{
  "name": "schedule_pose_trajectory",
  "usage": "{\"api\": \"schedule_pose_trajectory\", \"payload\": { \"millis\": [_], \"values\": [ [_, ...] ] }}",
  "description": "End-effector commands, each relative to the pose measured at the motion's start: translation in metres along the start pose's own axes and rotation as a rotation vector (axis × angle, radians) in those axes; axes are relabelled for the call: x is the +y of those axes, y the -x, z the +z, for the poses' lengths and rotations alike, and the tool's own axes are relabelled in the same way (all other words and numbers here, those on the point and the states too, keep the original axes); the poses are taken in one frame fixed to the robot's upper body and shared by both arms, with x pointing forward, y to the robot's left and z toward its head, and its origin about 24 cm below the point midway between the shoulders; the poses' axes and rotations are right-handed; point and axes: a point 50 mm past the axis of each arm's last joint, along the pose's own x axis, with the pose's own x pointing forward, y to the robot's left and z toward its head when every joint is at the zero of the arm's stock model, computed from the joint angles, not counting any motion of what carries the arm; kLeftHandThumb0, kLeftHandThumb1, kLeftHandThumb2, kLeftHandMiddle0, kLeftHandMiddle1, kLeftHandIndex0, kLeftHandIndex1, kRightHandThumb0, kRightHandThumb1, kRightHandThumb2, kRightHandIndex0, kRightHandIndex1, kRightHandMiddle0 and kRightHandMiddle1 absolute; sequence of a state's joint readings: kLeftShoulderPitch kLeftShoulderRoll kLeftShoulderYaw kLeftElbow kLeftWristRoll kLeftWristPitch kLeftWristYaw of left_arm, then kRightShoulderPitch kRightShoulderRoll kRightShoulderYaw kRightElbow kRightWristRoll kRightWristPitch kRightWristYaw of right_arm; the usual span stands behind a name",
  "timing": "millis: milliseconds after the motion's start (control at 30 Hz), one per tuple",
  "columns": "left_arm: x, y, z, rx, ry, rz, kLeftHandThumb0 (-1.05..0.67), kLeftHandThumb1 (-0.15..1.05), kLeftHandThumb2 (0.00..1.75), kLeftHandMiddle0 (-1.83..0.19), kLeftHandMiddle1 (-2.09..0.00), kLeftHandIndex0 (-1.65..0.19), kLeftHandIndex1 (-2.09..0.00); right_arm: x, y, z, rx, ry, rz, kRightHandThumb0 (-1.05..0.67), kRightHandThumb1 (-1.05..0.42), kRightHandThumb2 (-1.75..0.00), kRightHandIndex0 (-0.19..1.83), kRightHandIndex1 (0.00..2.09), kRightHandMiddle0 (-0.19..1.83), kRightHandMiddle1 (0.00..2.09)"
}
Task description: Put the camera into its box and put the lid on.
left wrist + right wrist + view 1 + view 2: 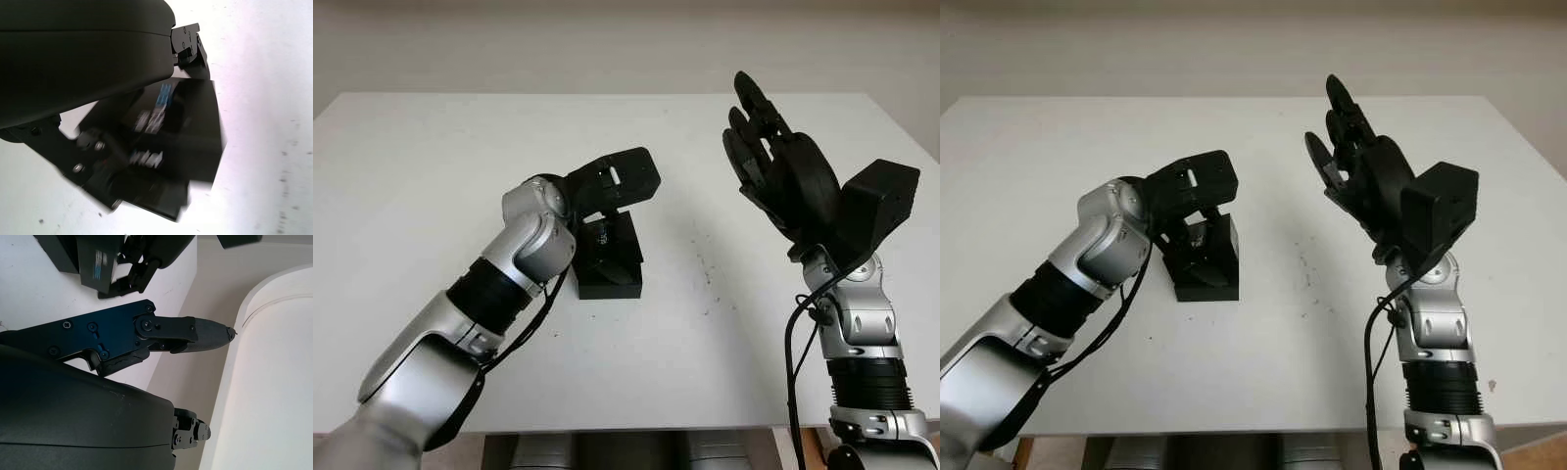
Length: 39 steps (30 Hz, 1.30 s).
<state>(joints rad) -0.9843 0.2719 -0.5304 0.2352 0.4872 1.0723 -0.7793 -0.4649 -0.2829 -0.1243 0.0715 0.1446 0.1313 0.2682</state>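
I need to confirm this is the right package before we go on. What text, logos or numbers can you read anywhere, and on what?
Black box, white word near the left hand: looks like "intel", blurred, not certain.
Same box, blue and white block of print: too blurred to read.
Right hand, open and raised above the white table: no markings.
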Motion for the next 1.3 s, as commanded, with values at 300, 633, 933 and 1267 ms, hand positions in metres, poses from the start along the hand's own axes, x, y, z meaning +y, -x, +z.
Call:
{"api": "schedule_pose_trajectory", "payload": {
  "millis": [300,633,933,1267],
  "values": [
    [-0.007,0.007,0.018,-0.083,-0.054,-0.083,-0.59,1.05,0.58,0.19,0.00,0.19,0.00,0.000,0.001,0.002,0.000,-0.018,-0.003,-0.66,-1.05,-0.37,-0.11,0.04,-0.04,0.05],
    [-0.003,0.010,0.014,-0.093,-0.079,-0.077,-0.57,1.05,0.55,0.19,0.00,0.19,0.00,-0.002,0.000,0.000,0.001,-0.035,-0.002,-0.67,-1.05,-0.34,-0.11,0.05,-0.02,0.06],
    [0.019,0.023,0.005,-0.257,-0.358,0.116,-0.73,1.05,0.51,0.12,-0.04,0.19,0.00,-0.002,0.000,0.001,0.000,-0.029,0.005,-0.65,-1.05,-0.34,-0.12,0.05,-0.05,0.05],
    [0.049,0.041,-0.019,-0.434,-0.472,0.300,-0.90,1.05,0.40,0.19,0.00,0.19,0.00,-0.003,0.001,0.001,0.007,-0.028,0.012,-0.63,-1.05,-0.36,-0.12,0.05,-0.06,0.04]
  ]
}}
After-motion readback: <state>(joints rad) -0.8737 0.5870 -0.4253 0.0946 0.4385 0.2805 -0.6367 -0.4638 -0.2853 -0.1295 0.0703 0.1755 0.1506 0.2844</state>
